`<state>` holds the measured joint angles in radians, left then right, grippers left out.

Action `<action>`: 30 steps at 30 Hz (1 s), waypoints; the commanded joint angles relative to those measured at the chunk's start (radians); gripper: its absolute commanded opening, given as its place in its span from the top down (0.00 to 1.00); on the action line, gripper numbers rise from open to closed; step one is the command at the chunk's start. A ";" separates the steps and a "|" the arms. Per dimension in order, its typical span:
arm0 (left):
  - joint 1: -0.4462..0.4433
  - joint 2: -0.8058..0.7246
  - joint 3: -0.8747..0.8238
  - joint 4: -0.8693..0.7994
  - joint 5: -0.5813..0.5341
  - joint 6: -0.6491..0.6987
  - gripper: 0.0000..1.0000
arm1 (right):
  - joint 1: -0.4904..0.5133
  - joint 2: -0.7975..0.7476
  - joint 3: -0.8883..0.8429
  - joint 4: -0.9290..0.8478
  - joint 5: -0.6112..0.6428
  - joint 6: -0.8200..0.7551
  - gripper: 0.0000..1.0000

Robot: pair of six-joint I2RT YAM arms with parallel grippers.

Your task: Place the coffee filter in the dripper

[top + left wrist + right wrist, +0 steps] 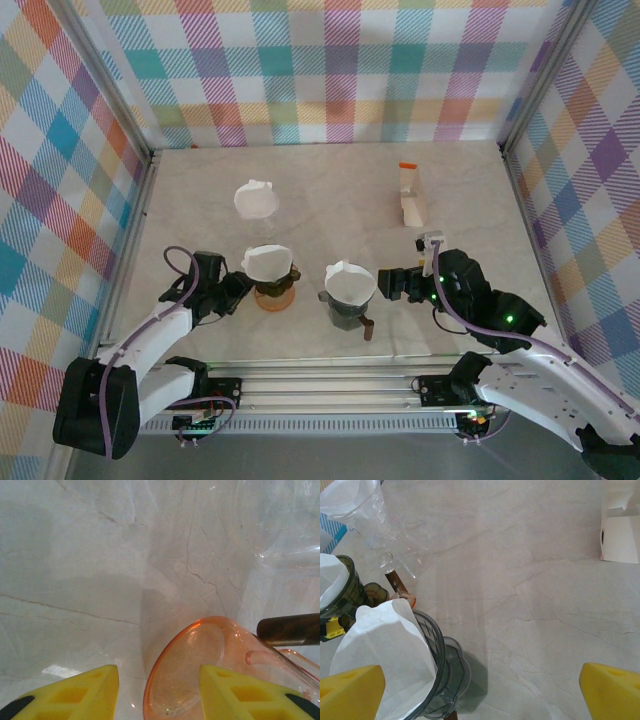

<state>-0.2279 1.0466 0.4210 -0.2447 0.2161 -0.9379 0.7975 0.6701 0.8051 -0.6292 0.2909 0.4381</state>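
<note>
Presently, left pincer (pixel 243 288) ajar at orange dripper (pixel 273 299), right pincer (pixel 384 284) wide open beside grey dripper (pixel 345 315).

**Walls** (pixel 330 70): pastel plaid of pink, teal, yellow, orange and purple on white.
**Table** (pixel 330 190): pale grey marble pattern with thin dark veins.
**Orange dripper** (pixel 273 298): translucent orange, with a white paper filter (pixel 267 262).
**Grey dripper** (pixel 346 314), right of the orange dripper: smoky grey, with a brown handle (pixel 367 327) and a white liner (pixel 349 283).
**Clear dripper** (pixel 257 200), behind the orange dripper: colourless, white inside.
**Carton** (pixel 411 205), far right of the orange dripper: cream with an orange tab (pixel 407 166).
**Left gripper** (pixel 159 672): yellow fingers, black at the near ends.
**Right gripper** (pixel 481 670): yellow fingers.
**Cables** (pixel 105 400): purple.
</note>
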 commanded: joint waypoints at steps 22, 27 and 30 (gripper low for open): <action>-0.194 0.061 0.081 -0.017 -0.140 -0.023 0.43 | -0.001 -0.001 -0.028 0.008 -0.013 0.036 0.01; -0.119 -0.059 0.098 -0.175 -0.146 0.037 0.28 | -0.001 0.001 -0.031 0.012 -0.003 0.035 0.01; -0.094 -0.174 0.151 -0.304 -0.217 0.085 0.13 | -0.001 -0.004 -0.036 0.013 0.006 0.031 0.01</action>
<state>-0.3424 0.9577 0.5022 -0.3916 0.0700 -0.9161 0.7975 0.6724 0.7803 -0.6285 0.2878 0.4603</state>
